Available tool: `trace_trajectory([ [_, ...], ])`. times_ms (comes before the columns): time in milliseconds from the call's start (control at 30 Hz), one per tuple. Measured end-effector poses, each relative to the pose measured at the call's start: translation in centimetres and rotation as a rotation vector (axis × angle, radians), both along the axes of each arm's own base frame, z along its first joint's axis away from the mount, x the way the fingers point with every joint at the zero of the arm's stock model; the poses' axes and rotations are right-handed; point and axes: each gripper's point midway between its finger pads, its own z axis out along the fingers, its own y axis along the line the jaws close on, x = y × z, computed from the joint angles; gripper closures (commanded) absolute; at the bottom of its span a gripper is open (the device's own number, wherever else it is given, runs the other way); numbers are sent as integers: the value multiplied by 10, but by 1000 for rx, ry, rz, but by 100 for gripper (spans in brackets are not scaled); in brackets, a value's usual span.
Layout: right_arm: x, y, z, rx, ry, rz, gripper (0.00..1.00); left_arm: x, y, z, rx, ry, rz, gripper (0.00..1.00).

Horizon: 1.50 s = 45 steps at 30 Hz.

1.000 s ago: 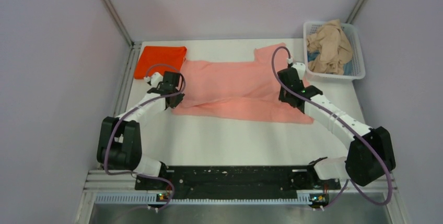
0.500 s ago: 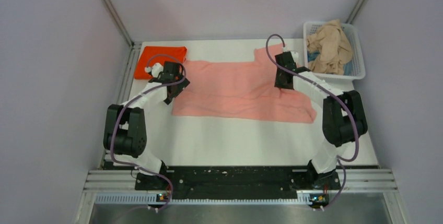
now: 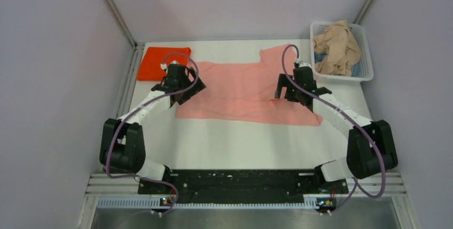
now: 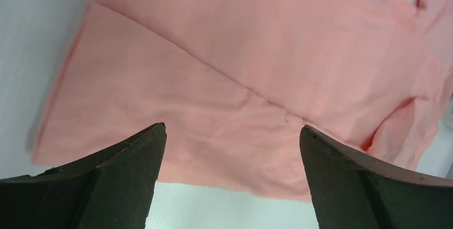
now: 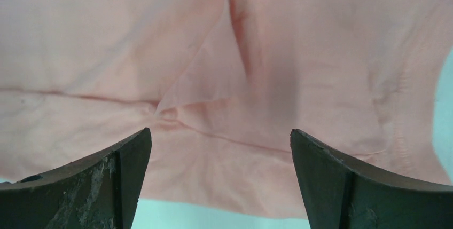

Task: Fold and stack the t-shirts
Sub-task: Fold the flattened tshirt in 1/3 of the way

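A salmon-pink t-shirt [image 3: 240, 90] lies flat across the middle of the white table, folded lengthwise, with a sleeve at its back right. My left gripper [image 3: 184, 87] hovers open over its left end, and my right gripper [image 3: 288, 87] hovers open over its right end. In the left wrist view the left gripper [image 4: 232, 133] has only pink cloth [image 4: 256, 53] below it. The right gripper [image 5: 220, 133] likewise holds nothing above the creased cloth [image 5: 160, 42]. A folded orange-red t-shirt [image 3: 155, 61] lies at the back left. A beige t-shirt [image 3: 336, 47] sits crumpled in the basket.
The white lattice basket [image 3: 366, 53] stands at the back right corner, with a bit of blue cloth under the beige tee. Grey walls close in the table on three sides. Bare table [image 3: 240, 143] stretches between the pink shirt and the arm bases.
Both grippers have opened and let go of the pink shirt, which now lies flatter. Both have drawn in over the shirt's ends.
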Motion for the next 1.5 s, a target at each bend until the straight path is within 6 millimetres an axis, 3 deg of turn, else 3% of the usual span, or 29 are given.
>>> trace_trajectory([
  [200, -24, 26, -37, 114, 73, 124, 2, -12, -38, -33, -39, 76, -154, 1],
  [400, -2, 46, -52, 170, 66, 174, 2, -21, -41, -62, -40, 147, -182, 1],
  [567, 34, 63, -65, 210, 68, 178, 5, -23, -40, -73, -29, 178, -182, 1],
  [733, 75, 84, -51, 226, -4, 186, 5, -21, -35, -73, -6, 173, -163, 1],
  [833, 99, 104, -31, 233, -63, 210, 4, -20, -32, -72, 8, 166, -150, 1],
  [967, 109, 116, -15, 226, -110, 217, 4, -17, -31, -69, 13, 156, -143, 1],
  [1100, 99, 102, -18, 175, -111, 171, 1, -5, -35, -54, 2, 121, -148, 1],
  [1267, 61, 61, -15, 100, -100, 68, 1, 18, -44, -35, -14, 62, -163, 1],
  [1367, 43, 39, -18, 96, -100, 20, 1, 28, -47, -39, -11, 57, -168, 1],
  [1500, 40, 27, -38, 91, -58, -13, 1, 39, -48, -60, 4, 98, -162, 1],
])
